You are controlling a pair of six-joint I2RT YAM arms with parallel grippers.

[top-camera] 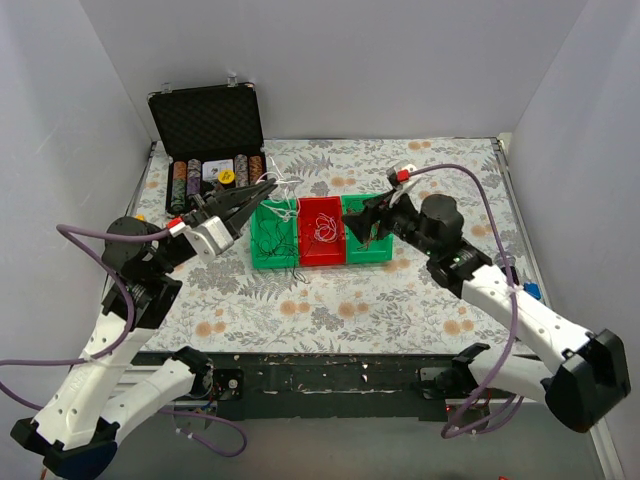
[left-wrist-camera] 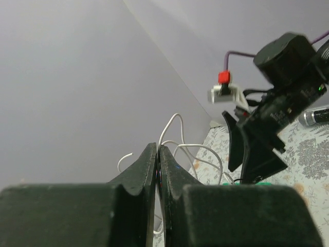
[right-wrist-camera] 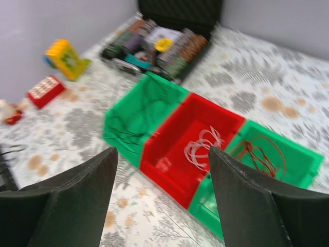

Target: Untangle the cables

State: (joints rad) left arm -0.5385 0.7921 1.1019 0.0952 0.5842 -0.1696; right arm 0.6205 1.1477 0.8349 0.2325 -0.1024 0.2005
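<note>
- The left pincer (left-wrist-camera: 157, 152), left of centre in the top view, is clenched on a white cable (left-wrist-camera: 177, 115) that loops above its tips.
- The right pincer (right-wrist-camera: 163, 152) hangs released over the bins in mid-frame.
- On the tabletop (top-camera: 400, 300), the red bin (right-wrist-camera: 172, 128) holds a white coil (right-wrist-camera: 202, 148).
- The right green bin (right-wrist-camera: 298, 154) holds a red cable (right-wrist-camera: 259, 152).
- The left green bin (right-wrist-camera: 154, 95) holds black strands (right-wrist-camera: 126, 134).

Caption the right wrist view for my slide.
Open right gripper facing black cables in the left green bin, white cables in the red bin, red cables in the right green bin.
</note>
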